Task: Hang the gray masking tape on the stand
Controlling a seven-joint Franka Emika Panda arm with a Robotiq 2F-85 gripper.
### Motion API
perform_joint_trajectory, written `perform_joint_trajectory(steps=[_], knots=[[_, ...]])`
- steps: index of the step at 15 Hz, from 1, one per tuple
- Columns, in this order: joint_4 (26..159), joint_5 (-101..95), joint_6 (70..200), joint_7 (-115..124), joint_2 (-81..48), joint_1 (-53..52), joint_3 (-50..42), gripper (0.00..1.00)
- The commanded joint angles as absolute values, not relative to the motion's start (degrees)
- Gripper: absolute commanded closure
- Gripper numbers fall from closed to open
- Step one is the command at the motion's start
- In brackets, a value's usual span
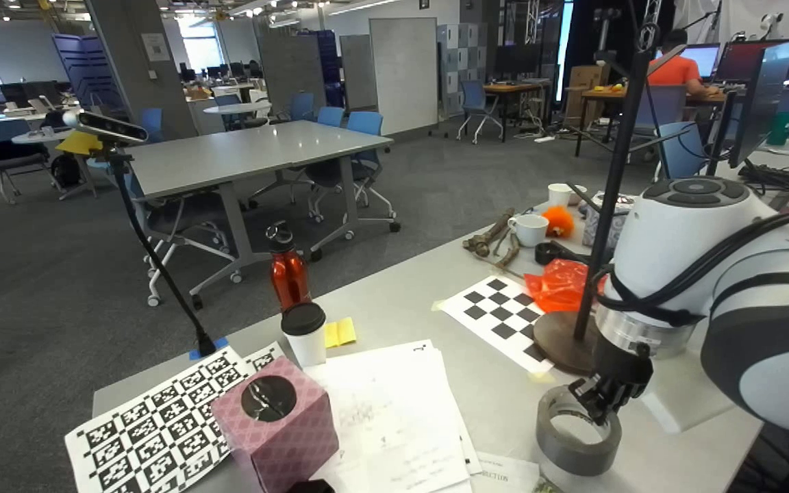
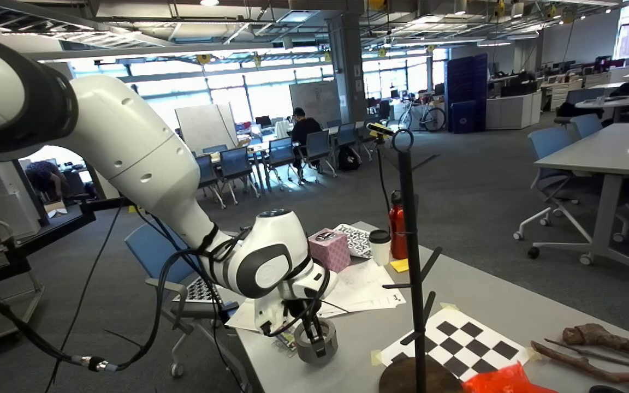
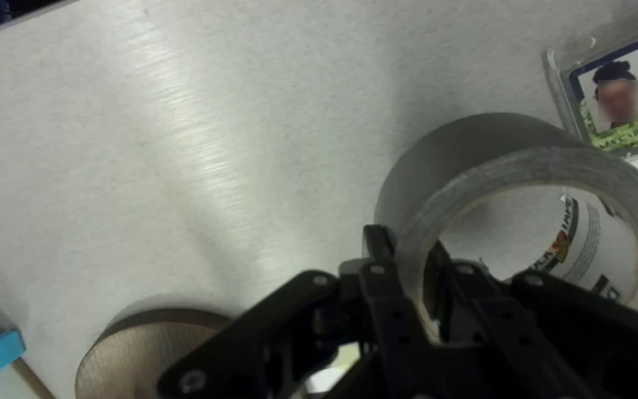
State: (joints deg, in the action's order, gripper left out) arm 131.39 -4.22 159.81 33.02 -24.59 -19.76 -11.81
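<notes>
The gray masking tape (image 1: pixel 578 460) is a thick ring at the table's front edge in an exterior view. It also shows in an exterior view (image 2: pixel 330 349) and in the wrist view (image 3: pixel 446 147), its hole facing up. My gripper (image 1: pixel 597 407) (image 3: pixel 407 249) points down and is shut on the tape's wall, one finger outside, the other inside the hole. I cannot tell whether the tape touches the table. The stand (image 2: pixel 414 245) is a dark upright pole with short side arms and a ring on top. Its round brown base (image 1: pixel 559 340) also shows in the wrist view (image 3: pixel 147 354), beside the gripper.
A checkerboard sheet (image 1: pixel 497 318) and an orange-red bag (image 1: pixel 559 284) lie by the stand's base. Papers (image 1: pixel 387 418), a pink tissue box (image 1: pixel 285 438), a lidded cup (image 1: pixel 305 339) and a red bottle (image 1: pixel 290 279) stand farther along. An ID badge (image 3: pixel 623 94) lies by the tape.
</notes>
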Motion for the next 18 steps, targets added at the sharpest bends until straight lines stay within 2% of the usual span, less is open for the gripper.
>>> perform_joint_trajectory(steps=[1,4,10,11,17,18], knots=[[136.29,-10.14,157.41,36.54,-17.25,-21.9,-15.36,0.96],[138.71,-16.74,154.92,39.59,-13.03,-21.51,-16.9,0.96],[143.09,-25.39,150.75,44.89,-4.56,-16.42,-13.08,0.96],[140.07,-24.0,152.05,43.64,-9.41,-14.83,-11.4,0.84],[142.13,-24.54,151.45,43.85,-6.41,-13.19,-9.89,0.84],[141.7,-24.38,151.15,43.92,-6.72,-13.27,-9.79,0.96]])
